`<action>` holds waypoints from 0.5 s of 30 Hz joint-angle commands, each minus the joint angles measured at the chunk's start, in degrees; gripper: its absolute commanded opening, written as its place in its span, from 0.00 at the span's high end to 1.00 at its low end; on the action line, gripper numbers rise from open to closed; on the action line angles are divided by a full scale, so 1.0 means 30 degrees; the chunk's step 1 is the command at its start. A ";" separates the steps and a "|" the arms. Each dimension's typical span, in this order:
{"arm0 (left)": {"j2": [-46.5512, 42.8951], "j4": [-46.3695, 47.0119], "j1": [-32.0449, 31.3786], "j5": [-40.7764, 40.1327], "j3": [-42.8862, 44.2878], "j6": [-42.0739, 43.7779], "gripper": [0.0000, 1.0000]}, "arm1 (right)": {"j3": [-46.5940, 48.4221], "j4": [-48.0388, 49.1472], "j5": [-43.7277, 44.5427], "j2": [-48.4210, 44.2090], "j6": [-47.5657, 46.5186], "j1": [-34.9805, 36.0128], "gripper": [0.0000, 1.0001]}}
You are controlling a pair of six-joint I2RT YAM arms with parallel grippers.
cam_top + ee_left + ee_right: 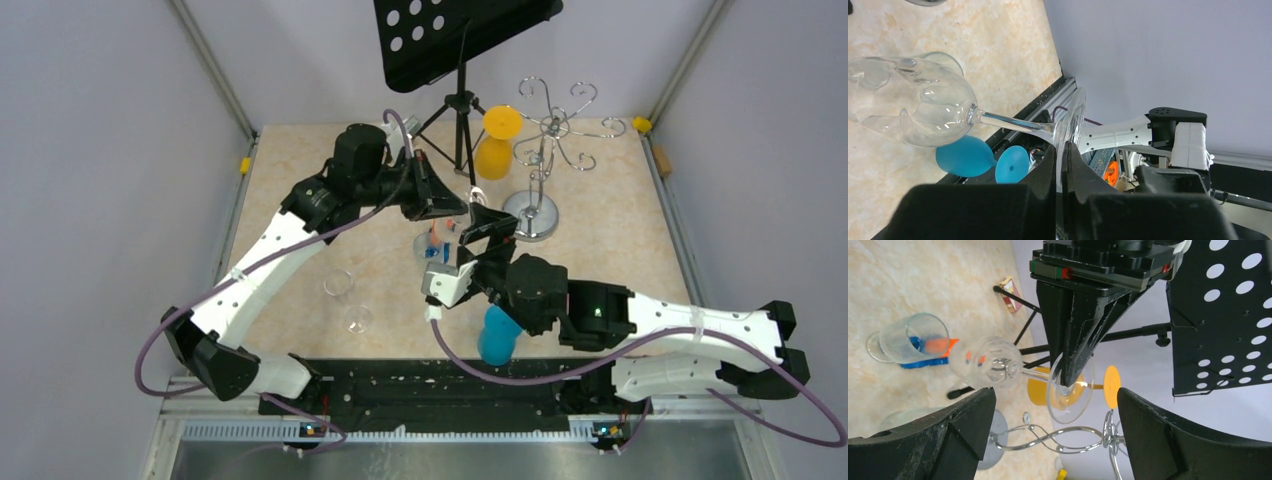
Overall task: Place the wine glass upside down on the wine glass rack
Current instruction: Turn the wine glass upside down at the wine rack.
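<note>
The wine glass [918,107] looks clear and glossy, the rack [530,213] shiny chrome wire.

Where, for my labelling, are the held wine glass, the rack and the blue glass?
wine glass [923,107]: left wrist view, on its bowl.
rack [531,214]: top external view, on its round base.
blue glass [962,156]: left wrist view, on its bowl.

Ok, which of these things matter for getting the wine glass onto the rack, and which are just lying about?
For the job: clear wine glass, its foot pinched in the left gripper; chrome rack; right gripper, open.
Lying about: orange glass at the rack, blue glass, music stand, tumbler, another clear glass.
</note>
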 commanded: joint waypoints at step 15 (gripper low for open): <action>-0.2862 0.2739 0.0185 -0.2203 -0.1312 0.0734 1.00 | 0.4580 -0.5189 -0.4004 0.0595 0.9789 -0.1659 0.04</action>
